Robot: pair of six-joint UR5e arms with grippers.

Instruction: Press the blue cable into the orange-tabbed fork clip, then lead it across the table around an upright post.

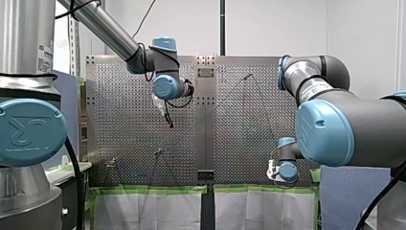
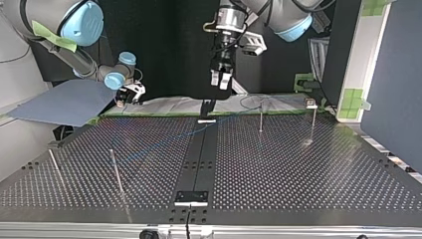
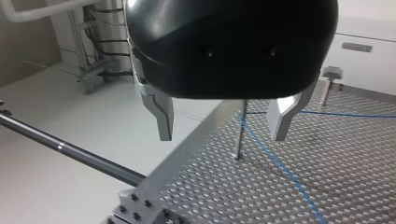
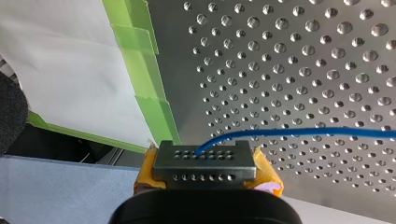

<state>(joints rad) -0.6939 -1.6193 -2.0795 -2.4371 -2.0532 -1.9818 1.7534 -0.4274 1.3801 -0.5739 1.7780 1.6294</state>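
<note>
Table: perforated metal table (image 2: pixel 308 169) with a dark centre strip running toward the top view's camera. The entries below go left to right across that view.
Left rods: thin upright metal rod (image 2: pixel 53 165) near the left edge, and a second thin rod (image 2: pixel 116 173) a little further in.
Right gripper: my right arm's gripper (image 2: pixel 130 93) sits low at the table's far edge, left of the centre strip. In the right wrist view its yellow pads (image 4: pixel 266 170) and drilled metal tip are clamped on the end of a thin blue cable (image 4: pixel 303 132).
Cable: it leaves those closed tips and lies across the perforated surface. In the top view it is a faint slanted line from the far centre toward the second thin rod; I cannot tell if it touches that rod.
Table edge: green tape strips (image 4: pixel 140 65) and a white sheet (image 4: pixel 60 70) run beside my right gripper.
Left gripper: my left arm's black gripper (image 3: pixel 222 135) hangs above the far end of the centre strip. Its metal fingers (image 3: pixel 161 116) are spread wide with nothing between them.
Post: thin upright metal post (image 3: pixel 241 135) stands ahead of that gripper, seen through the gap. The cable passes just beside its shaft; contact is unclear.
Clip: small grey clip head on a thin stem (image 3: pixel 332 74) stands near the far edge, right of the post. The cable runs near it. The tab colour is too small to tell, as is whether the cable is seated.
</note>
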